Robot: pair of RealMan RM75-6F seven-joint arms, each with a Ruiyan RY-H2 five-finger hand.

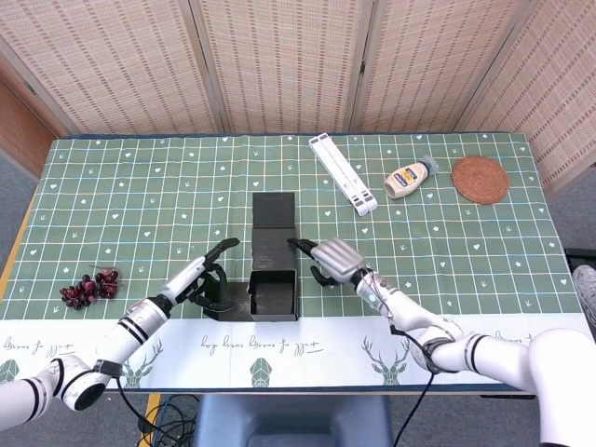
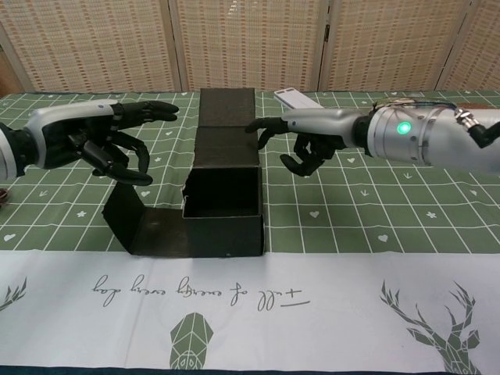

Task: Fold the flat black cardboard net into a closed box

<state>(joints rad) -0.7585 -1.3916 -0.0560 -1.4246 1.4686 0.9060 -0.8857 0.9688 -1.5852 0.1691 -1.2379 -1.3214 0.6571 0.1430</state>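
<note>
**Table and what lies on it**

Table (image 1: pixel 112 186) under green grid-pattern cloth, white deer-print border along near edge. Black cardboard box (image 1: pixel 273 294), partly folded, open-topped, near front centre. Grapes (image 1: pixel 89 287) at left. White flat bar (image 1: pixel 343 173), squeeze bottle (image 1: pixel 408 177) on its side, round woven coaster (image 1: pixel 480 179) at far right.

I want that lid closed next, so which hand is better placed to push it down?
Probably the right hand: its extended fingertip is at the lid's edge on the black box. The left hand hangs over the side flap, away from the lid.
</note>
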